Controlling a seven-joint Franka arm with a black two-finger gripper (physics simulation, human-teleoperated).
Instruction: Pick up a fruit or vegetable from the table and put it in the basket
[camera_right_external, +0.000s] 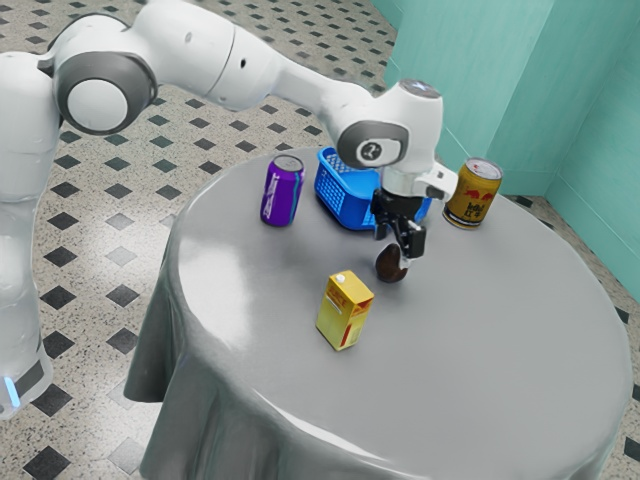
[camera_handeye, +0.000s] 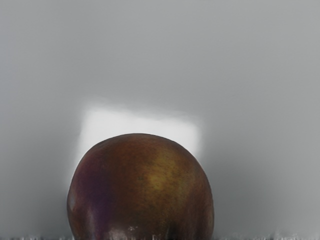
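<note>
Ok so the dark brown fruit (camera_right_external: 390, 267) is right below the tool (camera_right_external: 398, 247), by the bench (camera_right_external: 490, 340). Can't tell how open the tool is or if it's got a grip. Blue basket (camera_right_external: 345, 198) sits near 2 cans (camera_right_external: 281, 192), its inside partly hidden by the arm (camera_right_external: 230, 60), so contents unclear.

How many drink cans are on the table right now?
2. In the exterior view, the purple can stands left of the basket, the gold can right of it. The arm or basket may hide another.
</note>
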